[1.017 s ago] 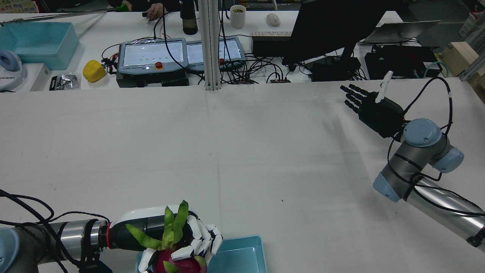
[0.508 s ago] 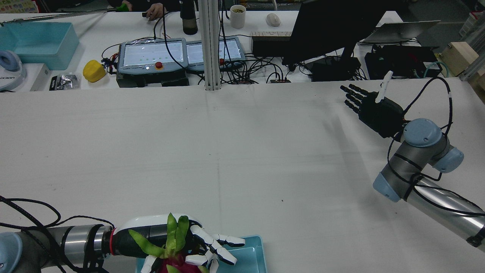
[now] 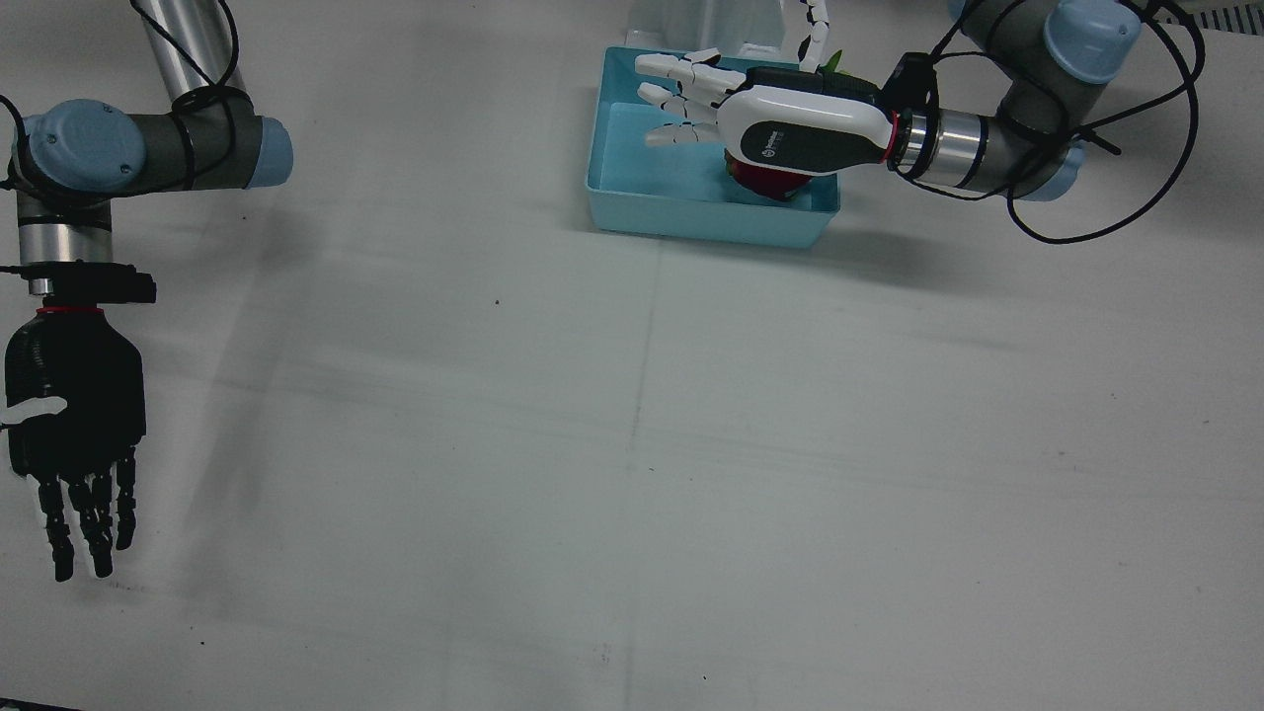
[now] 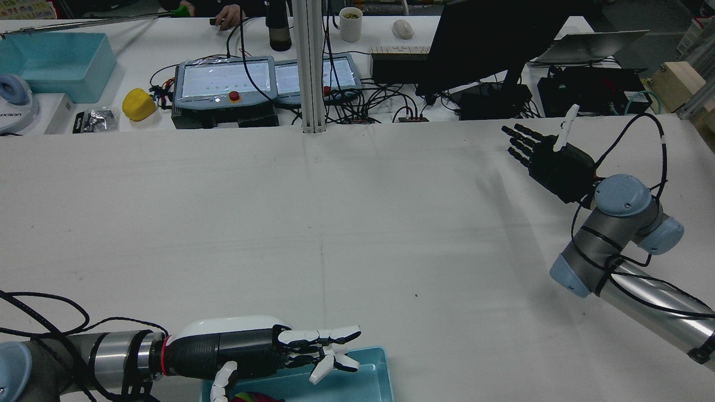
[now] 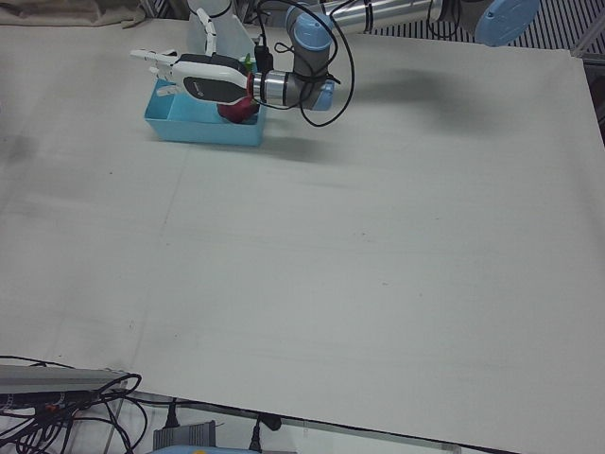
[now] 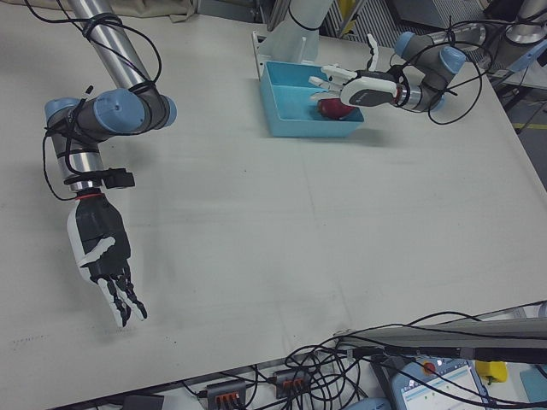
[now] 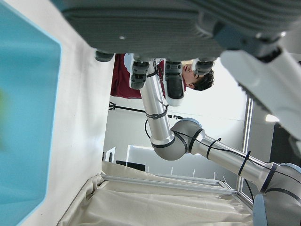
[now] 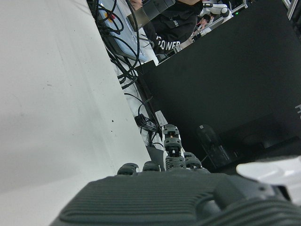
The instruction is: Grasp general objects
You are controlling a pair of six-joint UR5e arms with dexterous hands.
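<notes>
My left hand (image 3: 780,123) is spread flat over the fruit (image 3: 765,181) lying loose in the bin (image 3: 691,212), while my right hand (image 3: 74,425) waits open, far off.

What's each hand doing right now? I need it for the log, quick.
Left hand: open, fingers spread over the blue bin; dragon fruit lies beneath it.
Right hand: open, holding nothing.

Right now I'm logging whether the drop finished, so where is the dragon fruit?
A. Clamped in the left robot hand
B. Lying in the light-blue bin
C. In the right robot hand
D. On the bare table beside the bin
B: the dragon fruit lies in the light-blue bin, under the left robot hand, whose fingers are spread apart above it.
</notes>
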